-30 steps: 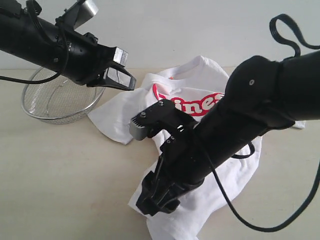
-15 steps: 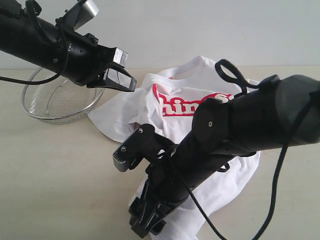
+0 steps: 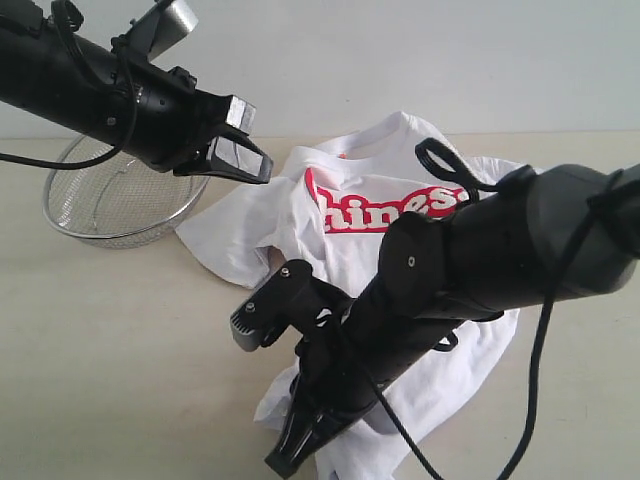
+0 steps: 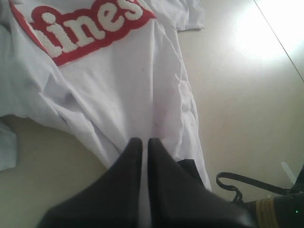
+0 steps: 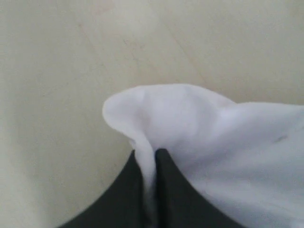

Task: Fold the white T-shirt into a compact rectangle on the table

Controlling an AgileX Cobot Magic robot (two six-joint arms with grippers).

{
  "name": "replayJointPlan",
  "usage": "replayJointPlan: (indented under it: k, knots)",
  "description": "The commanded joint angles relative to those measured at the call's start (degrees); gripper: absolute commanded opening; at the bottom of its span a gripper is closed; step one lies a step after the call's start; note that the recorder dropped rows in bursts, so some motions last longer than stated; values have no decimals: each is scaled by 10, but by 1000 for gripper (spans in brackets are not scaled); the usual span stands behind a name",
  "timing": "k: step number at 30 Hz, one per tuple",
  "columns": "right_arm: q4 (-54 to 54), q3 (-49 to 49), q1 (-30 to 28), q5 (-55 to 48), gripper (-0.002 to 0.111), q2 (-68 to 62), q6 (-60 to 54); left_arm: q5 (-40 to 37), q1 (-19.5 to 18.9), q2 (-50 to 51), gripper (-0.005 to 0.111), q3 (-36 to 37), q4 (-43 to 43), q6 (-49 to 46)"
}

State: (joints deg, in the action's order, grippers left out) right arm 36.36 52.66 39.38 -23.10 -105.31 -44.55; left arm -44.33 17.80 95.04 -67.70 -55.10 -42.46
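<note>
the right gripper (image 5: 148,156) is pinched shut on a hem corner of the white t-shirt (image 3: 350,250), whose length trails back beneath that arm across the table (image 3: 120,330), while the closed, empty left gripper (image 4: 142,140) hovers farther off.

We see the white T-shirt (image 3: 240,235) is soft, crumpled cloth with fuzzy white letters (image 4: 85,28) on red. The table (image 3: 120,340) looks smooth and dull, like pale wood. The mesh bowl (image 3: 110,205) is shiny metal wire. The right arm (image 3: 500,250) looks like dull black plastic.
</note>
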Motion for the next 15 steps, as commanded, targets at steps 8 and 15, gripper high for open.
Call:
replayJointPlan:
  k: [8,15]
  knots:
    - [-43,0,0,-66,0,168,152,-5,2,-7,4,2,6,2]
    - [-257,0,0,-162,0,204,373,-7,2,-7,4,2,6,-8]
